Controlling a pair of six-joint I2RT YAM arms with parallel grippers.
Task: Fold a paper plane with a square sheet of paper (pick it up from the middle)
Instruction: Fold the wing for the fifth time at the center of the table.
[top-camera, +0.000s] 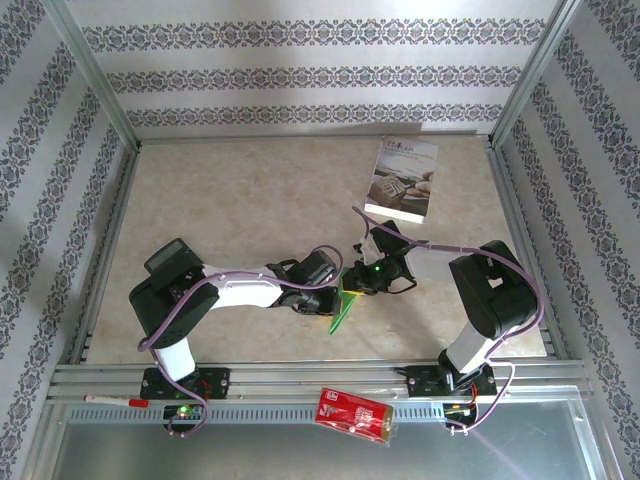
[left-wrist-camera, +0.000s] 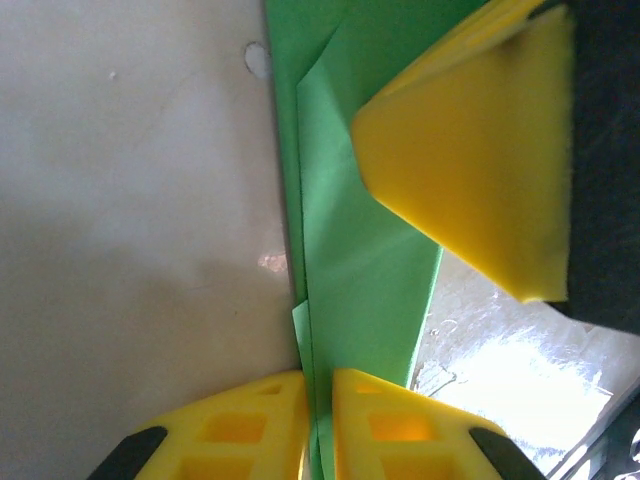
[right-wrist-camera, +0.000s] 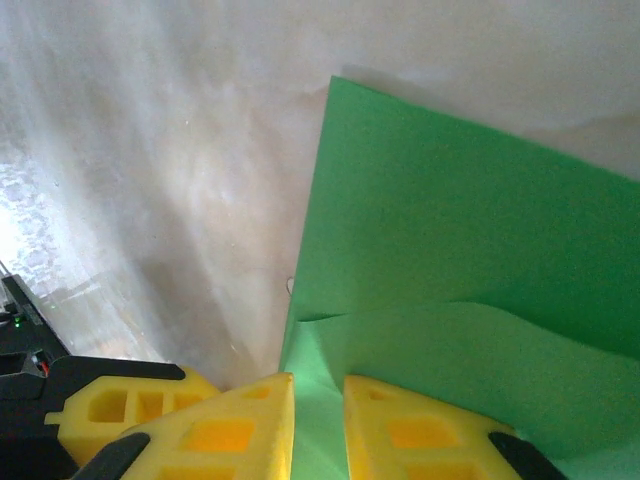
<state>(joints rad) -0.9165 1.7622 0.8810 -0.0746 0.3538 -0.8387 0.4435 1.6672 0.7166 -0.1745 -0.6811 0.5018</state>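
Beige table (top-camera: 250, 200), white printed booklet (top-camera: 402, 180) flat at far right.

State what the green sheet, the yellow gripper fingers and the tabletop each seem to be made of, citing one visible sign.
Green sheet: thin matte paper, likely; it holds sharp creases. Yellow fingers: probably moulded or printed plastic, with hollow cells. Tabletop: hard, marble-patterned, slightly glossy; stone or laminate, unclear.

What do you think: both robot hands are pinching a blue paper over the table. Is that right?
Not quite. The paper is bright green, not blue; the left wrist view shows it plainly. The rest stands: the left gripper and the right gripper are both pinching it over the table.
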